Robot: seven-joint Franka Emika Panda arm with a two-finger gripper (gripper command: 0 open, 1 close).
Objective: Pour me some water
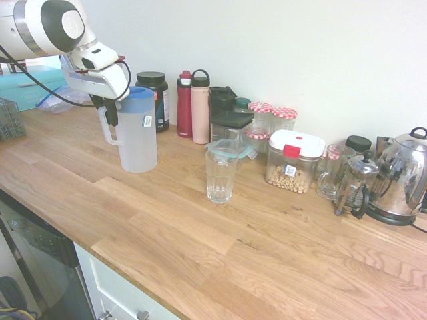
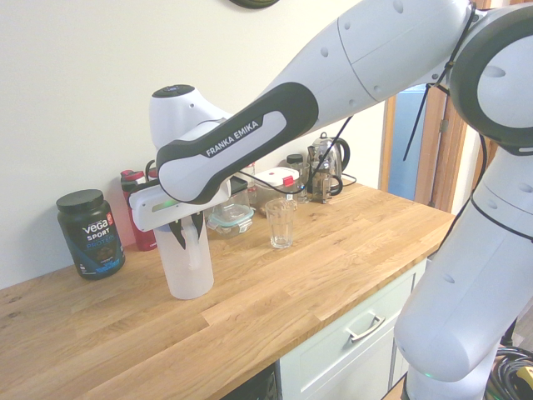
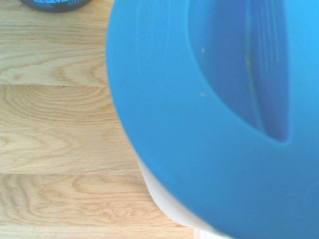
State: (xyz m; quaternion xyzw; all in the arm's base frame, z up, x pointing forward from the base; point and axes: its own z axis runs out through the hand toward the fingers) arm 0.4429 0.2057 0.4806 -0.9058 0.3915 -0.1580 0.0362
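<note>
Frosted-white jug [image 1: 137, 137], blue lid [image 3: 214, 119]: upright on tabletop [image 1: 167, 220]. End effector [image 1: 107, 110] at jug handle [image 1: 107, 130]; grip state indeterminate. Ribbed glass [image 1: 221, 175] nearby, apart.

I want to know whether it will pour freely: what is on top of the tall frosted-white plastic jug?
A blue lid caps the frosted-white jug, and the gripper sits at its handle. The frosted wall and lid hide whatever is inside.

surface: wooden counter [image 1: 200, 247] | on it: jug [image 1: 137, 143], glass [image 1: 220, 177], kettle [image 1: 400, 177]
</note>
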